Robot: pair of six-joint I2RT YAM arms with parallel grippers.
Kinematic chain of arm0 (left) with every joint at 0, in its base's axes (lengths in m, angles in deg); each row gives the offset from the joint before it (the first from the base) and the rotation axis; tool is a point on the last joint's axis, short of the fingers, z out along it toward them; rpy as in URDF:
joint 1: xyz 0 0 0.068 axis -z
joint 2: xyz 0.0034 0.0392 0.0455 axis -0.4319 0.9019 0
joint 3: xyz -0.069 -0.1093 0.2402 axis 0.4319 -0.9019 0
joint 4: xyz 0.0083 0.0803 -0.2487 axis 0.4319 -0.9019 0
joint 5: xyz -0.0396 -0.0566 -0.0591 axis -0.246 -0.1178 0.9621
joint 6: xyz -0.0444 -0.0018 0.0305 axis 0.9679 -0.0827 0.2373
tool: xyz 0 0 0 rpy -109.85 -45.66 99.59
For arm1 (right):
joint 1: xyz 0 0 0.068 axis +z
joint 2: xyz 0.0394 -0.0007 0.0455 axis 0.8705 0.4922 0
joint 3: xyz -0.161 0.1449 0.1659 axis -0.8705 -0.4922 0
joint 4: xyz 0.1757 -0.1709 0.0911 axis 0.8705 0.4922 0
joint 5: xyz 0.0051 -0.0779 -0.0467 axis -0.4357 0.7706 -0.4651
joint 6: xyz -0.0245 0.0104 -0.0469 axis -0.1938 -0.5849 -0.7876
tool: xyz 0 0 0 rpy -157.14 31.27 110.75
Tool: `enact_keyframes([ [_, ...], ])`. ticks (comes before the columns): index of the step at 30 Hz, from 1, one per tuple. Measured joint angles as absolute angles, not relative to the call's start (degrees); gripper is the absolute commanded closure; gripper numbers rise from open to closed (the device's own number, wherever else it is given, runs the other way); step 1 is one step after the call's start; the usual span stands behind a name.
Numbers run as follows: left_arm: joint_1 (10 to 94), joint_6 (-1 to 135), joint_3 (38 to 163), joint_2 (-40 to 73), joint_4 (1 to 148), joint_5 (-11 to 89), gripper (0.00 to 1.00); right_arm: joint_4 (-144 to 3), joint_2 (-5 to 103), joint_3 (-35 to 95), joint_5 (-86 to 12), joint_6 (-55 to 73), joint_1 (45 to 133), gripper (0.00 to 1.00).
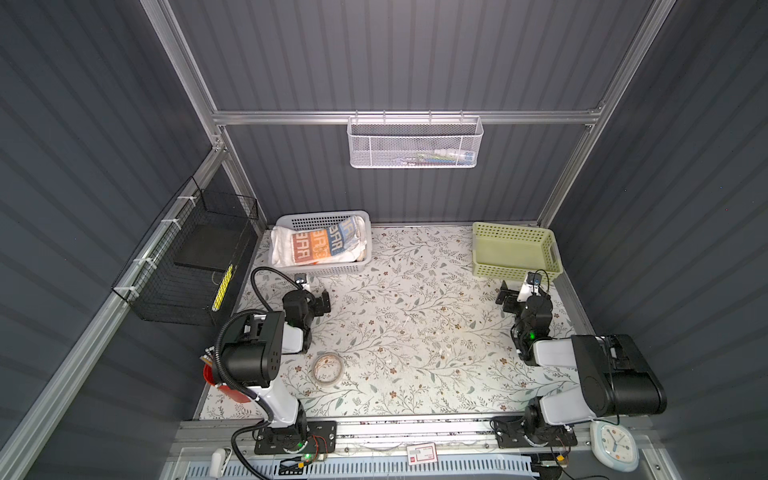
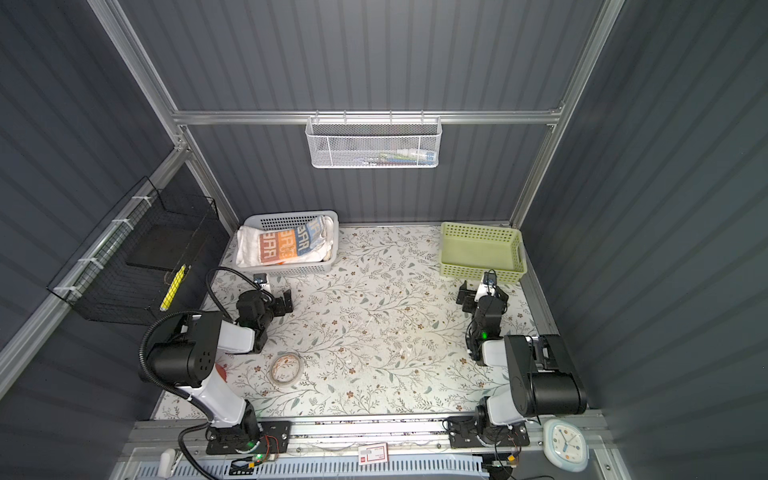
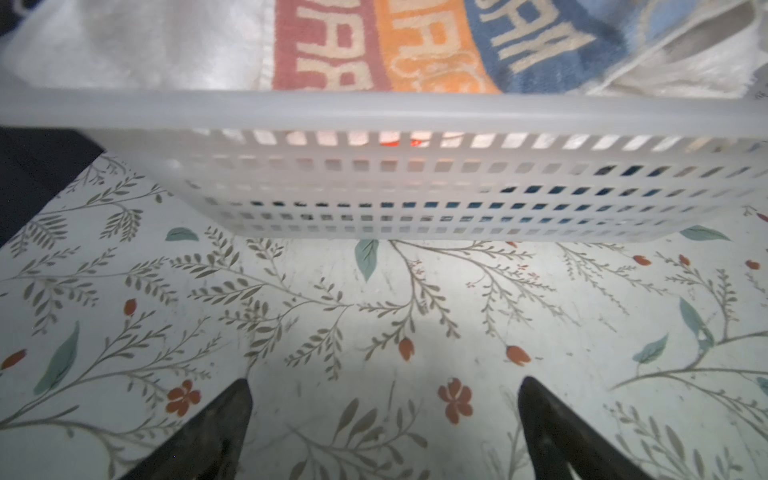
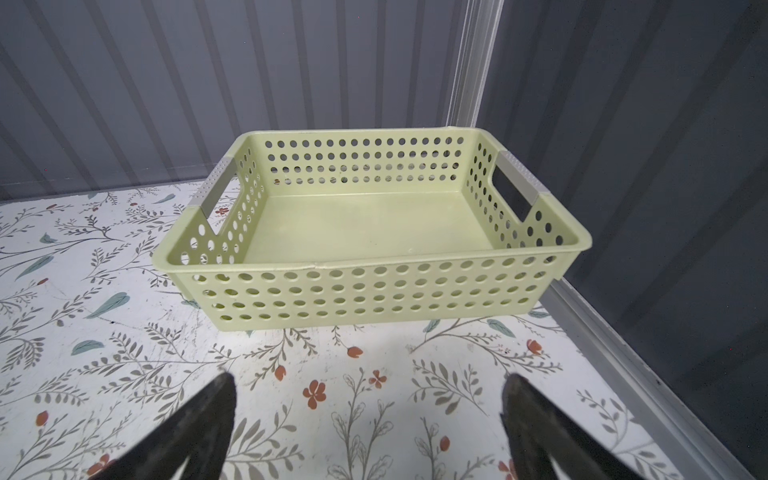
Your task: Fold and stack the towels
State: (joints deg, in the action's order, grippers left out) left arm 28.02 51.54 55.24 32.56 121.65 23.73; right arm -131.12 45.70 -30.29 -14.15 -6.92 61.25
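The towels lie heaped in a white plastic basket (image 1: 328, 270) (image 2: 291, 271) (image 3: 415, 112) at the back left of the table. On top is a towel with orange and blue lettered blocks (image 1: 320, 246) (image 2: 291, 245) (image 3: 419, 45), and a plain white towel (image 1: 282, 249) (image 3: 137, 45) lies beside it. Blue cloth shows through the basket's lower holes. My left gripper (image 1: 314, 291) (image 2: 276, 293) (image 3: 384, 386) stands open and empty, low over the table just before the basket's near wall. My right gripper (image 1: 517, 291) (image 2: 476, 291) (image 4: 370, 378) is open and empty, in front of an empty green basket (image 1: 515, 269) (image 2: 482, 272) (image 4: 374, 291).
A roll of clear tape (image 1: 327, 368) (image 2: 286, 368) lies on the floral table near the left arm. A black wire basket (image 1: 187, 270) hangs on the left wall and a white mesh basket (image 1: 415, 145) on the back rail. Grey panels close in three sides.
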Motion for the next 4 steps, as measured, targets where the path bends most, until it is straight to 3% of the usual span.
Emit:
enact_keyframes([
  [4,29.1,50.9,55.8,32.6,121.5,23.1,0.0,-131.1,45.7,-30.3,-14.1,-6.9,61.2,0.01],
])
